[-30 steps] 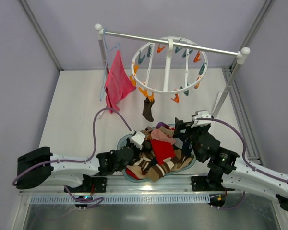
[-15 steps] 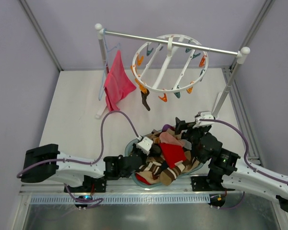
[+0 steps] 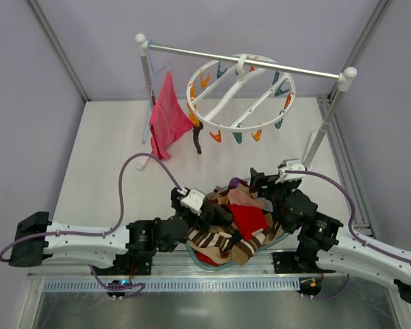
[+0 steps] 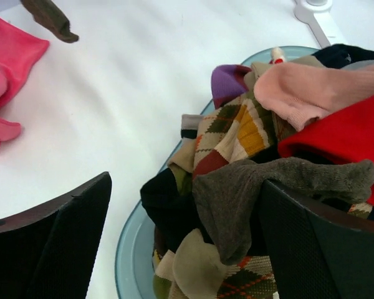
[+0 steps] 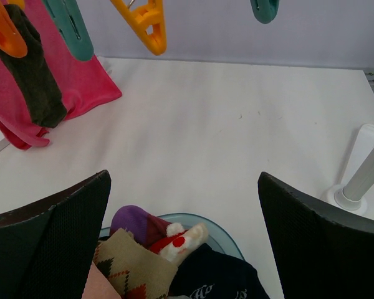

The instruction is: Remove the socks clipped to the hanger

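Note:
The white ring hanger (image 3: 241,127) hangs from the rail, tilted, with orange and teal clips around it. One dark brown sock (image 3: 196,140) is clipped at its left side, also seen as the dark sock (image 5: 34,75) under an orange clip (image 5: 1,34). My left gripper (image 3: 212,212) is open over the left of a heap of loose socks (image 3: 236,223) in a teal bowl (image 3: 207,265). A grey-brown sock (image 4: 268,193) lies on the heap against my right-hand finger (image 4: 324,249); nothing is gripped. My right gripper (image 3: 260,185) stands open at the bowl's far right, holding nothing.
A pink cloth (image 3: 166,118) hangs on a light-blue wire hanger (image 3: 163,70) at the rail's left end. The metal rail (image 3: 192,52) rests on white posts (image 3: 329,120). The bowl's rim (image 4: 128,249) and a post foot (image 5: 352,196) lie close to the grippers.
My left gripper has opened and let a sock fall onto the heap. The ring hanger has swung and turned, carrying the clipped dark sock up and to the left. The right arm stayed put.

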Robot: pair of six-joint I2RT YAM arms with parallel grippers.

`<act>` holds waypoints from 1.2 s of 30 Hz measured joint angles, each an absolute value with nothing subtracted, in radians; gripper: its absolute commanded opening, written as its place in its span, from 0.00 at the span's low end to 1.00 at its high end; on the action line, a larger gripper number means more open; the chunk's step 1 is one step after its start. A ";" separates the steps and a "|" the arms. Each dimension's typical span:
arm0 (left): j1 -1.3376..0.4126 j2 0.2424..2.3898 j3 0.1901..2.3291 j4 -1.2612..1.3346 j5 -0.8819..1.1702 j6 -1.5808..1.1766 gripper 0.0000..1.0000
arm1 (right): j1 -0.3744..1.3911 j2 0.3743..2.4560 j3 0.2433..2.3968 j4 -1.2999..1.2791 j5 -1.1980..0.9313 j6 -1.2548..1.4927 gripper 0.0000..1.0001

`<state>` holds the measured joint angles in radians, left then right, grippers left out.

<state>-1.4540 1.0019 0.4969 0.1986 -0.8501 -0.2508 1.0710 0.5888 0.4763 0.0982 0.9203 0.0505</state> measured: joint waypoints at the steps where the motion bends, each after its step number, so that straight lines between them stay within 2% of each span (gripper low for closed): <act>1: -1.454 0.996 0.506 0.189 -0.857 -0.248 0.94 | 1.071 0.588 0.476 0.098 0.920 0.051 0.99; 9: -1.454 0.861 0.525 0.126 -0.961 -0.196 0.98 | 1.071 0.580 0.467 0.099 0.913 0.051 1.00; 17: -1.454 0.663 0.478 0.168 -0.923 -0.166 1.00 | 1.069 0.561 0.458 0.102 0.905 0.050 1.00; 27: -1.454 0.879 0.479 0.206 -0.946 -0.097 1.00 | 1.069 0.554 0.456 0.105 0.897 0.051 1.00; 32: -1.427 0.865 0.479 0.290 -0.953 -0.039 1.00 | 1.069 0.554 0.456 0.105 0.894 0.051 1.00; 36: -1.308 0.816 0.496 0.316 -0.878 -0.028 1.00 | 1.069 0.554 0.456 0.105 0.894 0.051 1.00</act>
